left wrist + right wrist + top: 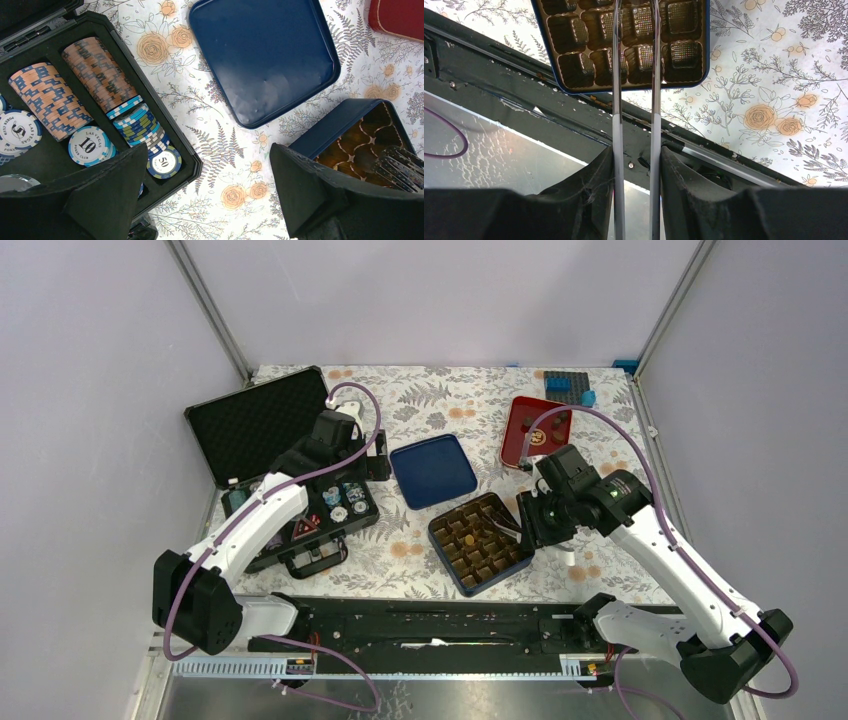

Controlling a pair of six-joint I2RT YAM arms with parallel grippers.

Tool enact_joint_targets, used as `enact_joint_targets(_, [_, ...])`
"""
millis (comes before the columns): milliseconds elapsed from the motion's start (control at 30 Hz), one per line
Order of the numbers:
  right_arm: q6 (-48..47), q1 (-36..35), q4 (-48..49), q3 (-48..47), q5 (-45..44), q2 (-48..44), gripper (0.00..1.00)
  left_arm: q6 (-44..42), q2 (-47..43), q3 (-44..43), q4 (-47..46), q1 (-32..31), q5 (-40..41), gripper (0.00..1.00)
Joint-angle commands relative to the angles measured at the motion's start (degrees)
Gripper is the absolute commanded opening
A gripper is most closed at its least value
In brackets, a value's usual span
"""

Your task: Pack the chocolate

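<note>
Right tool [635,165] clamps metal tongs [616,75] over the blue box [684,84]; left tool [207,160] gapes wide, empty

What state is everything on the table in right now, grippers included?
Left gripper: open, empty.
Right gripper: shut on the tongs.
Tongs: tips over the blue tin.
Blue tin: open, lid off.
Blue lid: lying flat beside the tin.
Chocolates: one in the blue tin, the rest in the red tray.
Poker chip case: open, chips inside.
</note>
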State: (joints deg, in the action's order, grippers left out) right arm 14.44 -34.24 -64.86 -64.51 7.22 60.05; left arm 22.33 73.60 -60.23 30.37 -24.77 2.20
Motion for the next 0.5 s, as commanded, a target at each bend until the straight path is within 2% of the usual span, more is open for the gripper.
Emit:
enact_joint_targets(0, [0.4, -0.9, -0.1, -0.5, 1.0, -0.4, 0.42, 0.2, -1.5, -1.1, -1.6, 0.2, 0.5, 0.99])
enact_joint_targets(200, [0.5, -1.0, 0.0, -0.9, 0.5, -0.2, 0.39, 0.2, -1.5, -0.9, -2.0, 0.2, 0.4, 0.99])
enact_joint_targets(400, [1.8, -1.0, 1.9, -3.5, -2.1, -1.7, 0.14, 0.2, -1.3, -0.9, -2.0, 0.2, 0.2, 0.99])
enact_joint_targets(467, [2.4, -1.0, 3.1, -5.0, -3.5, -1.9, 0.13, 0.2, -1.2, -0.8, -2.1, 0.2, 0.1, 0.99])
